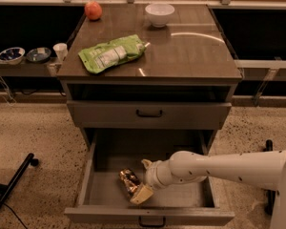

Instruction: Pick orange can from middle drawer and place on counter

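Note:
The orange can [128,180] lies on its side on the grey floor of the pulled-out middle drawer [87,178], near the front left of centre. It is shiny gold-orange with dark patches. My gripper [142,180] reaches down into the drawer from the right on a white arm, right beside the can. Its fingers are spread, one fingertip [140,195] at the can's near end and the other behind it. The can rests on the drawer floor. The dark brown counter [190,56] is above the drawers.
On the counter lie a flat green pouch [112,54], a red-orange fruit [93,10] and a white bowl [159,14]. The top drawer [149,114] is shut above the open one. A side shelf holds small bowls [11,55] and a cup [60,51]. A black leg [12,185] lies on the floor at left.

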### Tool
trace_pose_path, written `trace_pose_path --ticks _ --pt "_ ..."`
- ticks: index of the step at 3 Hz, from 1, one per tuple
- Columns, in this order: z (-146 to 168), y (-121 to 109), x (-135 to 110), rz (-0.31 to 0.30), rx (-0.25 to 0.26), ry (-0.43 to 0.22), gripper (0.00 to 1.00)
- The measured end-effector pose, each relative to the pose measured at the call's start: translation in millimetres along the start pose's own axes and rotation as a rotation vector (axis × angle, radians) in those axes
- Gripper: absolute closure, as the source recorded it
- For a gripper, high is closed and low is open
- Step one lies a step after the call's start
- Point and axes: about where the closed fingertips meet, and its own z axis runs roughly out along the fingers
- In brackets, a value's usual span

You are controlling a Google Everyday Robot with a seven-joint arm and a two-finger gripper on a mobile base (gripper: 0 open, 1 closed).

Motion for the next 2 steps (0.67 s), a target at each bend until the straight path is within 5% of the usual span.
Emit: trace_pose_path --ticks 2 --pt "40 -11 19 0.053 -0.024 0.047 0.22"
